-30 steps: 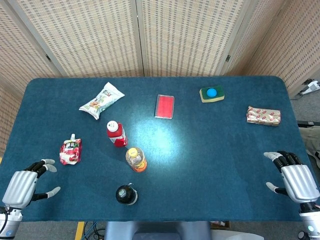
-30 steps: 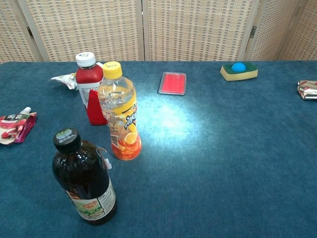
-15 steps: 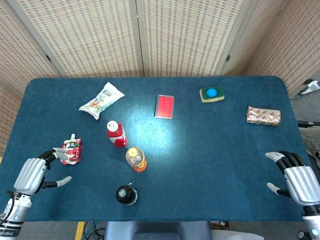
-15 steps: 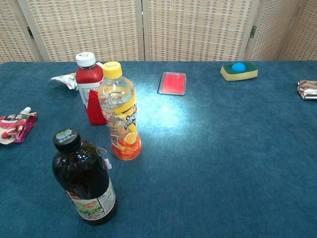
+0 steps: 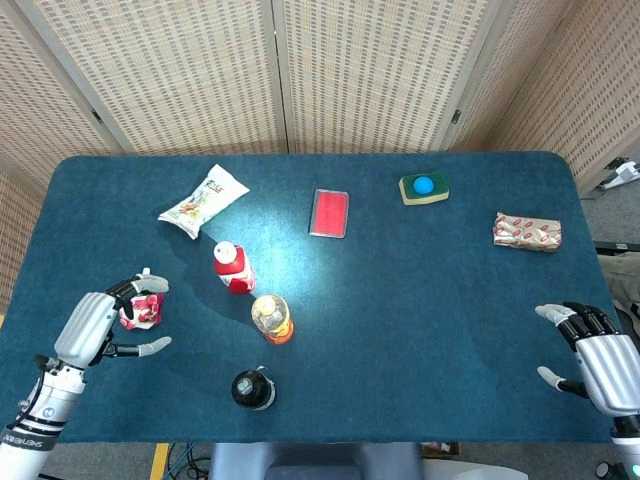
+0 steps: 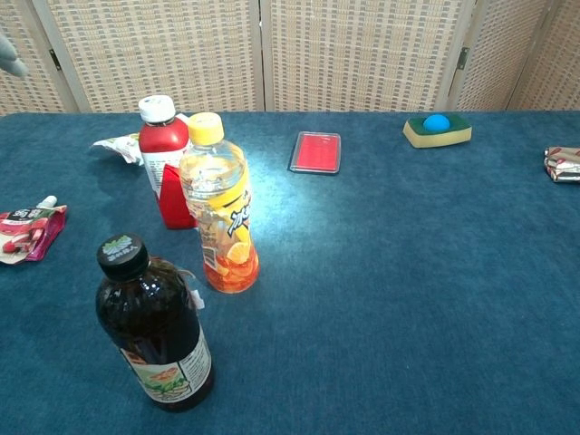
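Note:
My left hand [image 5: 92, 327] hangs open over the table's front left, its fingers apart. In the head view its fingertips overlap a red spouted pouch [image 5: 145, 309]. In the chest view that pouch [image 6: 27, 232] lies flat and untouched, and only a grey fingertip [image 6: 10, 62] shows high at the left edge. My right hand [image 5: 603, 362] is open at the front right corner, holding nothing, far from every object.
Right of the pouch stand a red bottle with a white cap [image 5: 233, 268], an orange drink bottle [image 5: 271, 318] and a dark bottle [image 5: 252, 389]. Further back lie a snack bag [image 5: 203, 200], a flat red box [image 5: 329, 212], a green sponge with a blue ball [image 5: 424, 187] and a wrapped packet [image 5: 527, 231].
My left hand has moved forward and rightward from the front left corner to above the red pouch. The right hand has stayed nearly in place. No object has moved.

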`<action>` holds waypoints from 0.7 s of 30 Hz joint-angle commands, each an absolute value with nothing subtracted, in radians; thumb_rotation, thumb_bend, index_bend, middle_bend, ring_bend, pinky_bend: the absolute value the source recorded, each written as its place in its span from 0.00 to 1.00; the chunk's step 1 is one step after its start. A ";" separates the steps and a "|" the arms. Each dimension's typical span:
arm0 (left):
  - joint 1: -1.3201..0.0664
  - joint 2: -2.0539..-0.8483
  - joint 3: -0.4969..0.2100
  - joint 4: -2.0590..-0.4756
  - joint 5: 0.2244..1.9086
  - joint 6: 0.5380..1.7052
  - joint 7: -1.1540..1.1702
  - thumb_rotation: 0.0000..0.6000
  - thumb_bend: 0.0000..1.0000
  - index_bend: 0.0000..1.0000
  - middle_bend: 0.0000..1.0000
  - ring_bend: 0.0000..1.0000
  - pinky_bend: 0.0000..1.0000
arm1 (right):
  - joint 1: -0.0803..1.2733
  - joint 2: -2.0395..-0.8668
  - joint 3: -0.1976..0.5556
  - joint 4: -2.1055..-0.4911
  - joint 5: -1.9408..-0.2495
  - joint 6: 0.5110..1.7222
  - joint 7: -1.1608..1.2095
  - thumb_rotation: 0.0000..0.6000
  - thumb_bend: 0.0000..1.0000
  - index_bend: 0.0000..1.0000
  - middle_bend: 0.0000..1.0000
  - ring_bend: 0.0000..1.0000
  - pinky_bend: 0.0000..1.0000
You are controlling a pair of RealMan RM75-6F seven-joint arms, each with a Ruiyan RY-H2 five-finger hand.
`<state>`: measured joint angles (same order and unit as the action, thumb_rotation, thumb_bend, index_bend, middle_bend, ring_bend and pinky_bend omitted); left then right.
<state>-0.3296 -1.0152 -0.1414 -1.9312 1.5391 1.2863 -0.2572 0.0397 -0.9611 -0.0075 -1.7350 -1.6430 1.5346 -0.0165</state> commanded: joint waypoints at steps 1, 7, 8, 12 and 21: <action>-0.356 -1.012 -0.151 -1.950 1.535 1.256 -0.283 1.00 0.02 0.30 0.30 0.32 0.57 | 0.038 -0.958 -0.007 -1.734 -1.644 1.538 -0.010 1.00 0.00 0.26 0.28 0.18 0.22; -0.412 -1.032 -0.158 -1.963 1.528 1.188 -0.341 1.00 0.02 0.26 0.26 0.29 0.56 | 0.031 -0.950 -0.005 -1.732 -1.646 1.552 0.004 1.00 0.00 0.26 0.28 0.18 0.22; -0.423 -1.038 -0.159 -1.962 1.527 1.175 -0.348 1.00 0.02 0.25 0.24 0.29 0.55 | 0.030 -0.949 -0.005 -1.732 -1.647 1.555 0.006 1.00 0.00 0.26 0.28 0.18 0.22; -0.459 -1.067 -0.162 -1.956 1.519 1.136 -0.345 1.00 0.01 0.22 0.20 0.26 0.50 | 0.026 -0.945 -0.004 -1.731 -1.646 1.560 0.013 1.00 0.00 0.26 0.28 0.18 0.22; -0.520 -1.152 -0.167 -1.931 1.491 1.086 -0.326 1.00 0.01 0.19 0.18 0.24 0.50 | 0.023 -0.936 -0.001 -1.729 -1.643 1.565 0.033 1.00 0.00 0.26 0.28 0.18 0.22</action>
<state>-0.5119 -1.1397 -0.1665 -1.9365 1.4965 1.0915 -0.3322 0.0231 -0.9367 -0.0015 -1.7289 -1.6434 1.5644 0.0321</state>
